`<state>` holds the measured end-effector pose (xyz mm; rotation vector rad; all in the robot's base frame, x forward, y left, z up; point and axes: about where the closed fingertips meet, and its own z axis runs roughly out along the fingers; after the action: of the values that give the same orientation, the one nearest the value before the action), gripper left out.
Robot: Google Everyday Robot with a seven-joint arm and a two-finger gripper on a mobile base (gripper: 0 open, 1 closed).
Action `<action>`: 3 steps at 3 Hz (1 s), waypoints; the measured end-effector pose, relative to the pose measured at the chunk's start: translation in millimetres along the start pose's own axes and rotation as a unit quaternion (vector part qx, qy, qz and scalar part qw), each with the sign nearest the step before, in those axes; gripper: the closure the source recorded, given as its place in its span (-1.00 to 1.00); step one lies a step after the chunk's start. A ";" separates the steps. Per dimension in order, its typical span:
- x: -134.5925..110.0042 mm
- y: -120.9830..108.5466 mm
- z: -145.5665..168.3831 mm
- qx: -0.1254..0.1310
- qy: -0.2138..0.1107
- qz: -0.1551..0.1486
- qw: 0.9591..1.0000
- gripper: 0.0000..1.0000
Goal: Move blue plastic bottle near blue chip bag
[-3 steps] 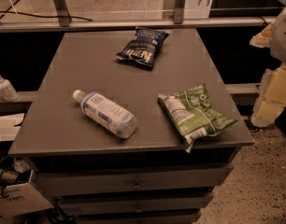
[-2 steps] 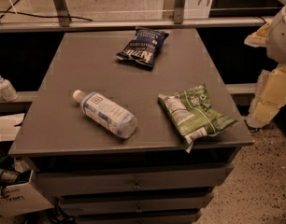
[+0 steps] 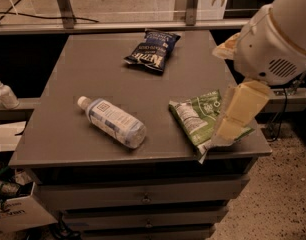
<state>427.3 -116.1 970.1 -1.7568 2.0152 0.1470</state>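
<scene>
The blue plastic bottle (image 3: 113, 121) lies on its side on the front left part of the grey table (image 3: 93, 64), its white cap pointing to the back left. The blue chip bag (image 3: 152, 50) lies flat near the table's back edge, right of the middle. The two are well apart. My arm (image 3: 278, 34) comes in from the upper right. Its gripper (image 3: 238, 113) hangs above the table's front right corner, over the green and white snack bag, far from the bottle and holding nothing that I can see.
A green and white snack bag (image 3: 200, 116) lies at the front right, partly hidden by the gripper. A small white pump dispenser bottle (image 3: 3, 92) stands on a ledge to the left of the table. Drawers are below the tabletop, and a rail runs behind it.
The arm has swung in from the right edge of the view and now covers the table's right side and part of the green bag. The bottle and both bags have not moved.
</scene>
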 end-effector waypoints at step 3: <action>-89.2 55.5 80.3 -0.059 -0.069 -0.052 0.994 -1.00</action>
<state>402.6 5.0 923.0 -1.8649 1.8462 0.3517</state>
